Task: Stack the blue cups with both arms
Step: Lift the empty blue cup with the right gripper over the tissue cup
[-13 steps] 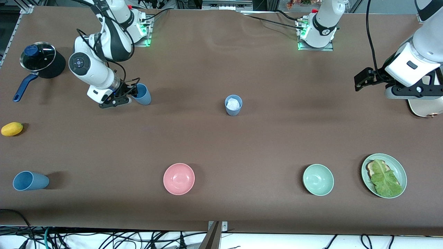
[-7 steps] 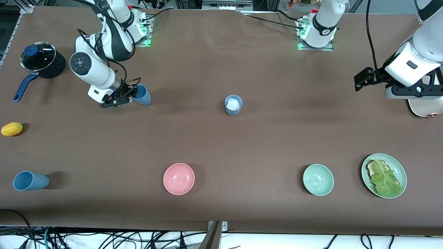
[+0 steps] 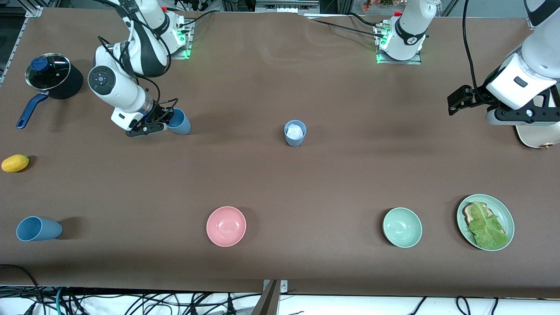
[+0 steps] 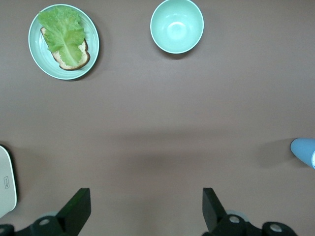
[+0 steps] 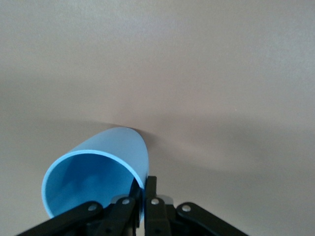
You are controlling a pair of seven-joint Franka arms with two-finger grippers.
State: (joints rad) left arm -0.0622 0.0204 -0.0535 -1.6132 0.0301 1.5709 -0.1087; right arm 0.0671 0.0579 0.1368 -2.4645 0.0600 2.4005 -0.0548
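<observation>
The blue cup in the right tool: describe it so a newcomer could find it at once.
Start at the black lidded pot toward the right arm's end of the table. Beside it, the right tool is shut on the rim of a blue cup. Neither other blue cup has a tool on it.

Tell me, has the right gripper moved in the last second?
No. The right gripper stays beside the pot, but its fingers have closed on the cup rim.

Robotics lab bench: three white jointed arms [image 3: 131,83] bolted along the frame's top edge, brown matte table cover [image 3: 280,175], tangled black cables [image 3: 131,302] along the bottom edge.
</observation>
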